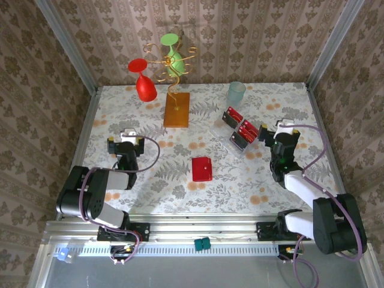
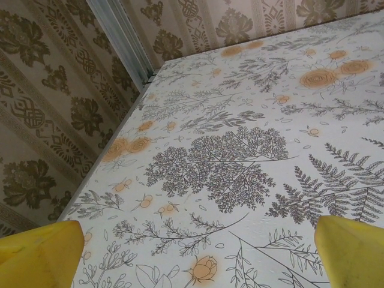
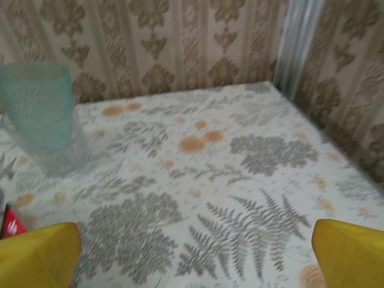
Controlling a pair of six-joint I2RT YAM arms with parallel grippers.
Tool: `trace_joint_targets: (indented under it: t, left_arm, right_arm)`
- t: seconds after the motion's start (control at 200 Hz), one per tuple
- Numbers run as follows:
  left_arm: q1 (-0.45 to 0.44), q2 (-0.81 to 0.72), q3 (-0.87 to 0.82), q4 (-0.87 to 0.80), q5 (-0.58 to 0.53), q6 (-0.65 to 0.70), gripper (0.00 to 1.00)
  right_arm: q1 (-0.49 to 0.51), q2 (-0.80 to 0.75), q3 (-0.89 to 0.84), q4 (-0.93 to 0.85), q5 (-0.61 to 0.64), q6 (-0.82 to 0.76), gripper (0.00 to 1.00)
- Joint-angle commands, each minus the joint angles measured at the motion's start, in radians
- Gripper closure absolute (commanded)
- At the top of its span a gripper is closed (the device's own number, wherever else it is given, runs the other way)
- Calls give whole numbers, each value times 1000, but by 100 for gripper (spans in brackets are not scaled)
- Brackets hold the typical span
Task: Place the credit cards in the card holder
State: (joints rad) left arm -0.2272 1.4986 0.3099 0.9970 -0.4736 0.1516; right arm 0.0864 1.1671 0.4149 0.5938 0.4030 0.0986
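red card holder flat, shut, mid tabletop between arms, likely within either reach; credit cards propped on edge near right pincer, spread wide, empty; left pincer likewise

Left arm at 7 o'clock, right arm at 5: black joints, white links, purple cables. Fingertips yellow, wedge-shaped. White camera blocks on both wrists.
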Motion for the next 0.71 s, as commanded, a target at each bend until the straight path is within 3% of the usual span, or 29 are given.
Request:
trace_joint_targets:
  t: [0.0, 0.255, 0.365, 0.565, 0.7]
  left_arm:
    - [8, 25, 27, 59, 3, 32, 0]
    - [9, 25, 24, 64, 5, 27, 0]
    - [11, 25, 28, 55, 7, 27, 0]
    - [12, 23, 31, 52, 9, 26, 0]
    - [12, 23, 34, 45, 10, 26, 0]
  right_arm:
    - [-54, 6, 56, -58, 108, -4, 0]
    - [-157, 97, 64, -183, 179, 182, 0]
    - [-157, 129, 21, -106, 113, 203, 0]
    - [-157, 214, -11, 110, -114, 144, 0]
    - [-154, 218, 23, 75, -216, 98, 0]
